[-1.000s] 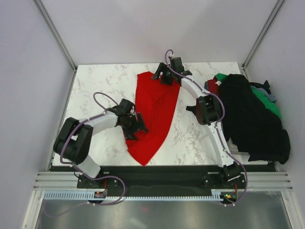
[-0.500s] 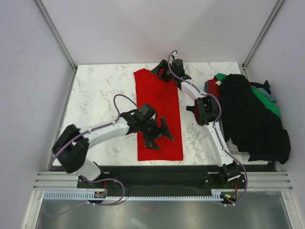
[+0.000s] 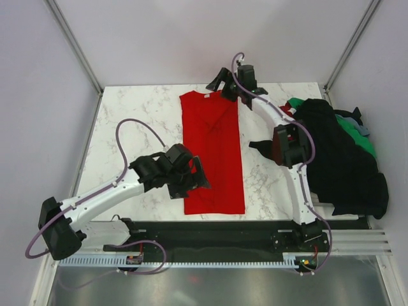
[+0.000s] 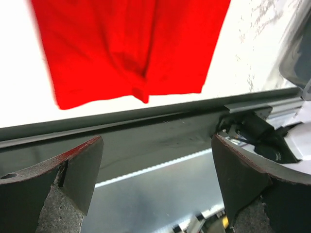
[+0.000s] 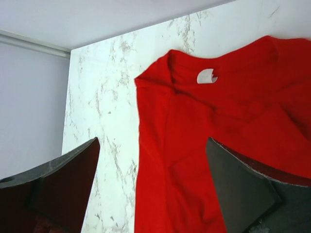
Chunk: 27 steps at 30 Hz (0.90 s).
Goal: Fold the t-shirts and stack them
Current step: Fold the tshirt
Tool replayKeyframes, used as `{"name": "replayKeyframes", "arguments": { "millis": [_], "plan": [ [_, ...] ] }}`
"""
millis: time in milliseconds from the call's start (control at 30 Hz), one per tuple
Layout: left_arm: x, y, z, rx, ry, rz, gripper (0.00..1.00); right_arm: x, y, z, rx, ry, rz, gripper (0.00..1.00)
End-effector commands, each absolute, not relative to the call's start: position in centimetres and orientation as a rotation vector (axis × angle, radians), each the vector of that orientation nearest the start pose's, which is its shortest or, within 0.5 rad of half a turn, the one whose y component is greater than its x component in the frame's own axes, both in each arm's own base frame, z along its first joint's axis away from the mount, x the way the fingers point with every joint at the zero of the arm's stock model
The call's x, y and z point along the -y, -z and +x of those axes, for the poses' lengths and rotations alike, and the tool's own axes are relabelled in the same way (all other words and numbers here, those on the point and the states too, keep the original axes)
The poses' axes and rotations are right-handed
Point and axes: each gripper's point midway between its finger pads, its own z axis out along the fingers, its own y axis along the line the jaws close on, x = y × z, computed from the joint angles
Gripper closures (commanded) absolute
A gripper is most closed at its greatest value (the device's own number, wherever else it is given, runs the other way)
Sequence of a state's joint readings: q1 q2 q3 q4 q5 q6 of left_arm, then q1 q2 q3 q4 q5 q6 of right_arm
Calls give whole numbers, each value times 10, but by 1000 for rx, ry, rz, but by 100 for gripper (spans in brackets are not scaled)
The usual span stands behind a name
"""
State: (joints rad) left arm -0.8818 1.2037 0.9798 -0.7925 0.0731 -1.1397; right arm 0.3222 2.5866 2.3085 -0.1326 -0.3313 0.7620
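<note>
On the marble table (image 3: 134,121), lengthwise from far edge to near edge: red shirt (image 3: 213,153), folded into one long narrow strip, flat, collar end far, hem end near. Small white neck label (image 5: 206,76) showing inside the collar. Hem (image 4: 131,92) just short of the dark rail (image 4: 146,131) along the table's near edge, with a slight pucker at the middle.

Above the left edge of the strip, toward the hem end: left pincer (image 3: 199,175), spread wide. Nothing between its fingers (image 4: 73,170). In the wrist view (image 4: 156,145), red cloth beyond the tips, apart from them, only the rail and grey metal showing in the gap. Holding nothing.

At the far end, just beside the collar corner on the right: right pincer (image 3: 222,87), likewise spread wide. In its wrist view (image 5: 151,145), both fingers (image 5: 243,189) well apart with the shirt's collar and shoulder area in the gap between them. No fold of cloth pinched. Contact between the lower finger and the cloth: none.

Off to the right side of the table, apart from the red strip: loose pile of other shirts, black one (image 3: 338,159) on top and largest, green (image 3: 358,139), dark red (image 3: 285,115) and grey-blue (image 3: 362,127) peeking from under it, all unfolded and partly spilling over the table's right edge.
</note>
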Motion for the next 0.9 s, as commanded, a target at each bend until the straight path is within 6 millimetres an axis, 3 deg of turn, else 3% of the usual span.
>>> {"name": "replayKeyframes", "arguments": {
  "millis": [0, 67, 100, 133, 167, 200, 267, 300, 367, 400, 500, 667, 867],
  "plan": [
    [226, -161, 159, -2672, 598, -284, 0, -258, -279, 590, -1926, -850, 134, 2],
    [221, -162, 157, -2654, 609, -288, 1, -232, -268, 558, -2031, -726, 201, 2],
    [216, -152, 152, -2672, 586, -290, 1, -217, -229, 534, -2146, -650, 250, 2],
    [212, -149, 151, -2664, 584, -308, 1, -198, -255, 509, -2117, -589, 294, 2],
    [208, -148, 149, -2653, 592, -321, 2, -187, -236, 481, -2202, -539, 327, 2],
    [201, -136, 144, -2668, 569, -339, 3, -178, -219, 437, -2268, -497, 339, 5],
    [198, -134, 142, -2640, 601, -354, 5, -164, -190, 385, -2354, -389, 366, 6],
    [193, -122, 138, -2654, 580, -362, 5, -166, -167, 339, -2415, -359, 326, 7],
    [188, -117, 136, -2641, 590, -371, 7, -163, -141, 290, -2492, -301, 347, 8],
    [183, -105, 131, -2662, 565, -385, 8, -165, -121, 253, -2547, -304, 313, 9],
    [189, -90, 127, -2678, 610, -385, 11, -163, -92, 197, -2607, -371, 368, 12],
    [193, -62, 119, -2755, 598, -394, 13, -173, -63, 160, -2661, -509, 369, 23],
    [190, -43, 114, -2778, 587, -426, 15, -195, -46, 149, -2699, -606, 298, 27]
  ]
}}
